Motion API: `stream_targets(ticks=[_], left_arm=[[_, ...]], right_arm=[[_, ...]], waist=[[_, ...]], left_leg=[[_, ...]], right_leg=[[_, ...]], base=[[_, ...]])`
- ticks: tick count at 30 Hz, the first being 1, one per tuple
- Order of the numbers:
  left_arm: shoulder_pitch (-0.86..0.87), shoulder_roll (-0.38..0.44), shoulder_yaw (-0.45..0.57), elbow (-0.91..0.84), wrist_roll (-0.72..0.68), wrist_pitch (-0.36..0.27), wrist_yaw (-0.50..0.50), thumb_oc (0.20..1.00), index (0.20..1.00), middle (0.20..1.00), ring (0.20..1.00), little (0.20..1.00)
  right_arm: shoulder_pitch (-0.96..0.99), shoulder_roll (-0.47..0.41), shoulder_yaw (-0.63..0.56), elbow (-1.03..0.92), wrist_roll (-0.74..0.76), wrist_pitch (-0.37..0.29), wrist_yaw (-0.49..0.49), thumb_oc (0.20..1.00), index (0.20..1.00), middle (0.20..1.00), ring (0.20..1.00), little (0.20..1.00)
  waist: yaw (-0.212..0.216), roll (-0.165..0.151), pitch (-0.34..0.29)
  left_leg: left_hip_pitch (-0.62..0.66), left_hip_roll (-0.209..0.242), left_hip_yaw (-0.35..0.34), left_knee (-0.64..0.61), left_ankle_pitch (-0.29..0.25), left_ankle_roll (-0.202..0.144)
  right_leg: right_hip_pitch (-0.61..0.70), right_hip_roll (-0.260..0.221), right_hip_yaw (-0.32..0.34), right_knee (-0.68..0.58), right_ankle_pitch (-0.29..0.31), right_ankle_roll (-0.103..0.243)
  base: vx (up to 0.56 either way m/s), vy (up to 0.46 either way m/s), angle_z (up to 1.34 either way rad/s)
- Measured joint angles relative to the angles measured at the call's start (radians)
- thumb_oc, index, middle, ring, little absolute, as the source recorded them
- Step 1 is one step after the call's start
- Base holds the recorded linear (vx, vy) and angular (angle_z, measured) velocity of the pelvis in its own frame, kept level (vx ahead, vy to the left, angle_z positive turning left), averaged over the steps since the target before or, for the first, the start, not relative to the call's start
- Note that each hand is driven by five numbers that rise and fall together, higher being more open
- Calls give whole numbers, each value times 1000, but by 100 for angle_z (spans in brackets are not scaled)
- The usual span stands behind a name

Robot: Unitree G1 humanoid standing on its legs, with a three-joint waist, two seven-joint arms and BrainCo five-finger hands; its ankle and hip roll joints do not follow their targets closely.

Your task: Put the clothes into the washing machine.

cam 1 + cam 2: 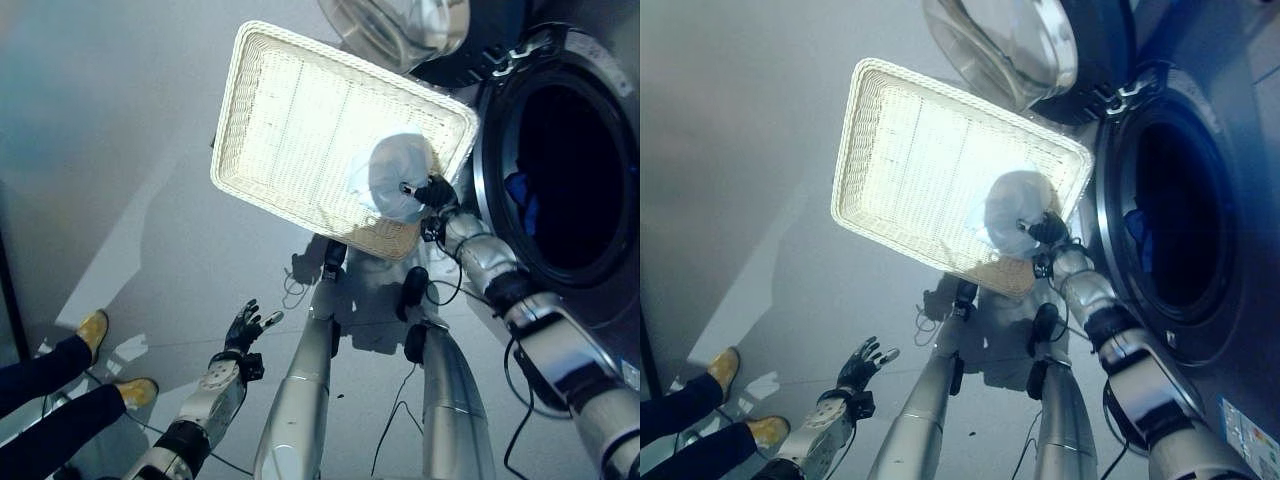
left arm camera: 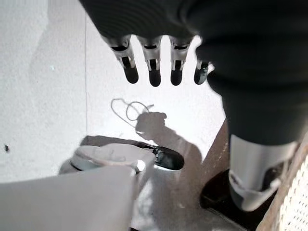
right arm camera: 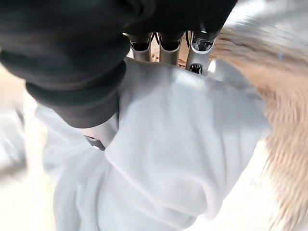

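over the wicker basket (image 1: 290,120), the right hand (image 1: 432,192) grips a pale garment (image 1: 392,178); the pickup seems underway, and next it must swing into the washing machine (image 1: 560,180); the left hand (image 1: 243,325) hangs wide open.

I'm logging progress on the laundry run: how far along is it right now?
Partly done, it seems. The washing machine stands with its door open, and something blue already lies in the drum. In hand: the right hand grips a white garment in the wicker basket. Left: carrying it into the drum. The left hand hangs open over the floor.
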Motion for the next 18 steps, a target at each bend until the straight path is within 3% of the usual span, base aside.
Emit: stream_targets(ticks=[5, 14, 18], left_arm=[[5, -25, 14, 38, 8, 1, 6, 1000, 1000, 1000, 1000, 1000], [1, -53, 16, 96, 8, 3, 21, 1000, 1000, 1000, 1000, 1000], [-1, -55, 15, 111, 9, 4, 27, 1000, 1000, 1000, 1000, 1000]], right_arm=[[109, 41, -46, -166, 226, -12, 85, 200, 200, 200, 200, 200], [202, 74, -61, -200, 490, -15, 152, 200, 200, 200, 200, 200], [192, 87, -135, -160, 632, -117, 123, 200, 200, 200, 200, 200]], waist=[[-48, -12, 10], [-91, -13, 11], [-93, -12, 12]], left_leg=[[82, 2, 52, -2, -18, 15], [166, 3, 117, -22, -29, 38], [185, 3, 147, -39, -25, 47]], right_leg=[[77, 10, 48, -48, 32, 18], [160, 18, 106, -126, 76, 42], [178, 19, 129, -159, 99, 52]], base=[[-1, 83, -29], [5, 40, -18], [38, 8, -15]])
